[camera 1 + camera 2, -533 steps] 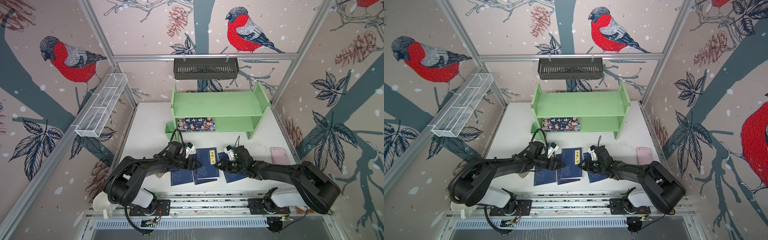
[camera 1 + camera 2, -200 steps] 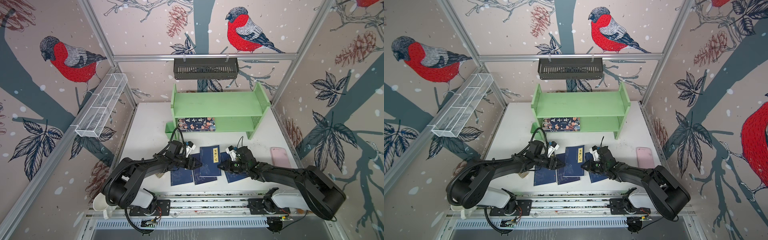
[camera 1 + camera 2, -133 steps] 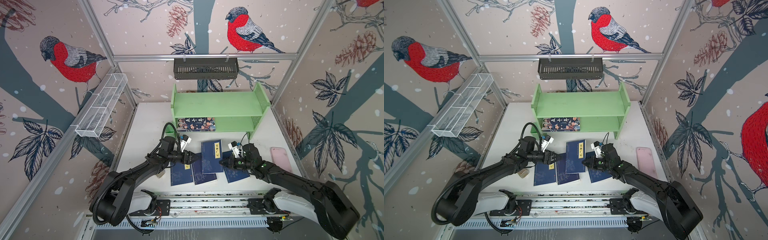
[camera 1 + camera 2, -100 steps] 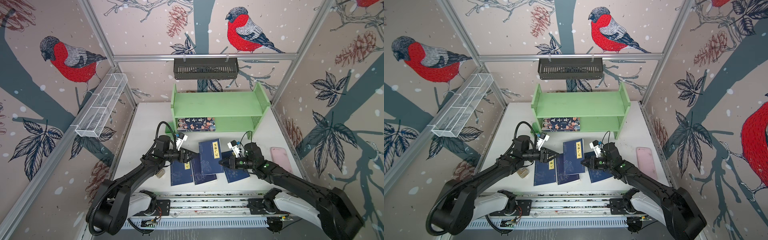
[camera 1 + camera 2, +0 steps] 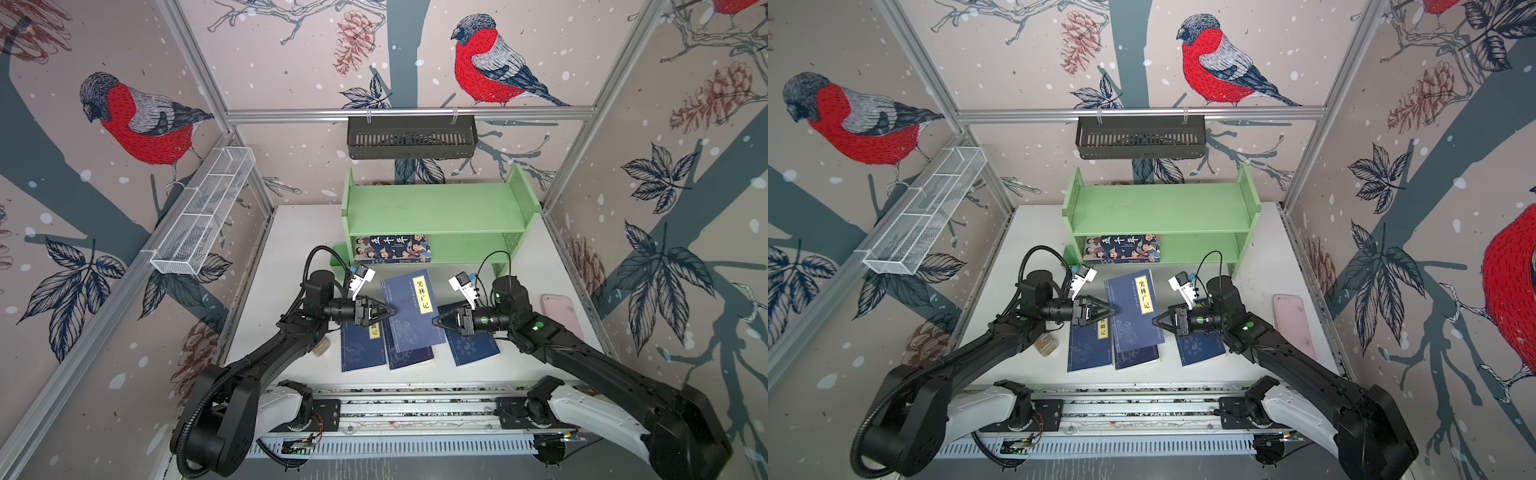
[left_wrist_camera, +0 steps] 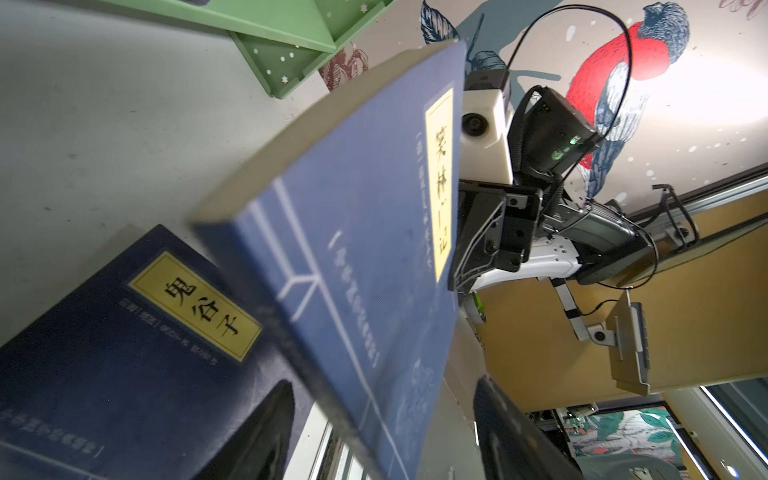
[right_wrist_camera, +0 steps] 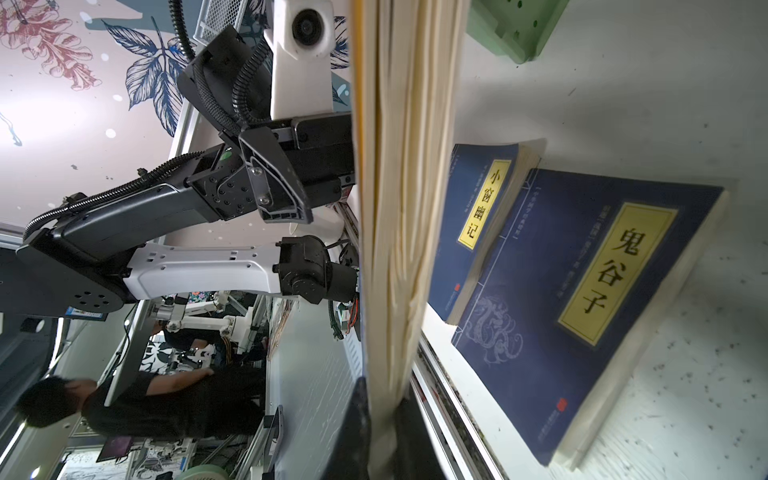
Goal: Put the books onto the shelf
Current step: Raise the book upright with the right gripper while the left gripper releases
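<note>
One book (image 5: 409,309) hangs above three lying books (image 5: 359,353), before the shelf (image 5: 436,208).

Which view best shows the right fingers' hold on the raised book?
Right wrist: close up, the right fingers pinch the raised book at its page edge. Both top views show them small at its side; left wrist shows its cover, which hides their tips.

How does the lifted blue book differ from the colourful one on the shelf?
The blue book hangs in the right pincer; the cartoon book rests on the lower tier of the shelf. Blue book: navy, yellow label; cartoon book: drawn figures. Both bear Chinese titles.
</note>
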Controlling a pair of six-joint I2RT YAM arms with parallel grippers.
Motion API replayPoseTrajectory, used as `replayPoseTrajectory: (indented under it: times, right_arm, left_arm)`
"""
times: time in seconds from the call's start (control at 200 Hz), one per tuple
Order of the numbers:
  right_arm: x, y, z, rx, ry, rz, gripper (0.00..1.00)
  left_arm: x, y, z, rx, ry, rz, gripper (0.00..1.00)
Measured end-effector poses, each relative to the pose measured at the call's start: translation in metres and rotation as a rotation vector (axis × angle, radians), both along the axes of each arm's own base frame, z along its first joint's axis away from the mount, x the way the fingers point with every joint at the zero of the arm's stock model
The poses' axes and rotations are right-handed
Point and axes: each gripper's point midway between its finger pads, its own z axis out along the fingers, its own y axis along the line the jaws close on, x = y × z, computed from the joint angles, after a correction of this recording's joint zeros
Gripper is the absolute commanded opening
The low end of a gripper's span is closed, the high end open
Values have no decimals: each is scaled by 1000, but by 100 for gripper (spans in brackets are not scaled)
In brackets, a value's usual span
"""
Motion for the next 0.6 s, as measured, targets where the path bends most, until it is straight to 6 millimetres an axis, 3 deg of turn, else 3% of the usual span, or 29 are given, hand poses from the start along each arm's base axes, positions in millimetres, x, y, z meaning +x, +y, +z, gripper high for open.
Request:
replayPoseTrajectory:
  times: [0.19,0.3,0.34,0.375,0.425,0.45,0.6]
  right_arm:
    - [-6,13,11,24,-13,65,0]
    - [-7,20,21,41,-40,102,1]
    - [-6,22,23,42,-45,105,3]
    - [-4,23,24,41,-49,107,12]
    - [-2,24,26,39,-57,110,40]
    - [-1,25,26,37,-56,109,49]
    - [10,30,39,36,-108,92,67]
  left_arm:
    - [-6,-1,16,-39,9,-39,29]
    - [-9,-1,30,-61,-7,-61,2]
    - [-9,0,34,-65,-20,-59,0]
    - [-8,0,37,-68,-31,-59,0]
    - [-8,1,41,-70,-34,-57,0]
    - [-8,1,43,-72,-35,-56,0]
    - [-17,3,57,-96,-81,-104,0]
